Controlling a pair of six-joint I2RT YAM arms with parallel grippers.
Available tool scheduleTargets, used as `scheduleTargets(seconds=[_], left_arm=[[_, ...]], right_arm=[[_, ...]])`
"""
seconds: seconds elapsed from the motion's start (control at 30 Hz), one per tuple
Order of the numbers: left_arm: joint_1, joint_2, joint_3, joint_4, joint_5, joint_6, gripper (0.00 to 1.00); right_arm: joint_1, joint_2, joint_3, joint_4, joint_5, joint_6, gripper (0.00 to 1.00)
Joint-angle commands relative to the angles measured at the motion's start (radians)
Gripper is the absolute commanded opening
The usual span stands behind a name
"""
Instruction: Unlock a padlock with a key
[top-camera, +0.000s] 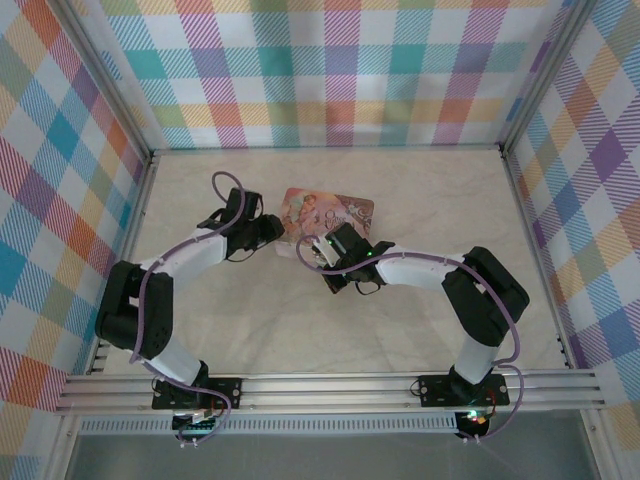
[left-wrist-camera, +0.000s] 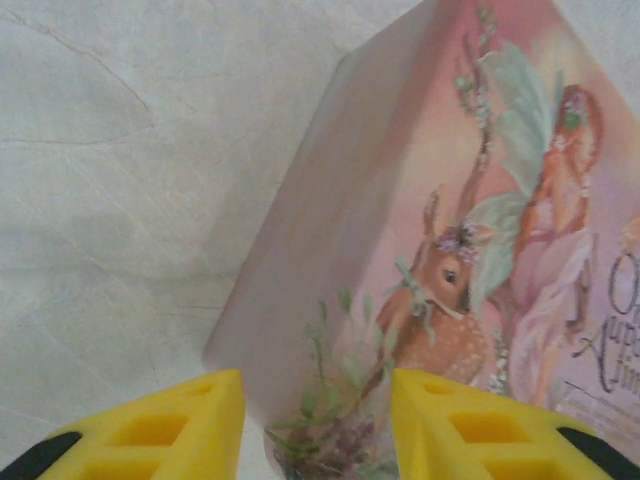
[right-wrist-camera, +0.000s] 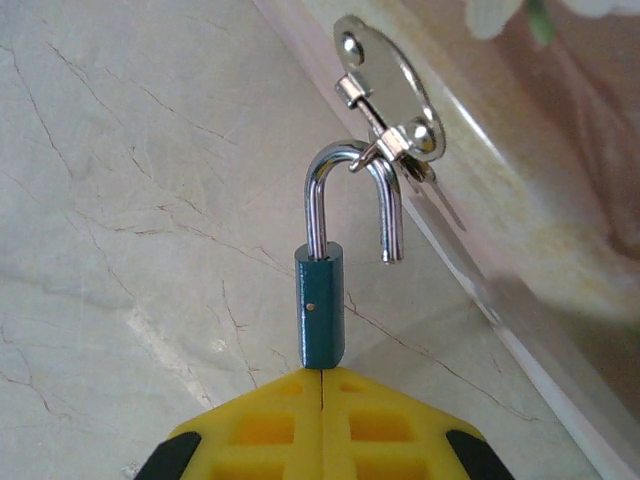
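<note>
Right claw (right-wrist-camera: 322, 380) pinches padlock (right-wrist-camera: 320, 310); tin (left-wrist-camera: 400, 250) lettering cropped.

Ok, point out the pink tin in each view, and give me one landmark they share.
Top external: pink tin at mid-table, between the two wrists.
Left wrist: pink tin across the right half, near corner between the fingers of the left gripper.
Right wrist: pink tin in the upper right, behind the padlock held by the right gripper.
Shared landmark: the pale veined table, left of the tin in both wrist views.
</note>
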Motion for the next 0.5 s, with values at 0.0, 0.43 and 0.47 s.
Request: scheduleTargets(seconds=[0.0,0.43,0.47], left_arm=[[0.013,0.007,0.020,0.012,0.009,0.018,0.41],[0.013,0.035,0.015,0.026,0.038,0.024,0.37],[0.013,0.035,0.015,0.026,0.039,0.023,0.36]], right_arm=[[0.006,-0.018,0.018,-0.041,0.013,-0.054,0.00],[0.010,-0.026,0.030,-0.068,0.045,-0.177,0.00],[0.010,-0.024,0.030,-0.063,0.044,-0.179,0.00]])
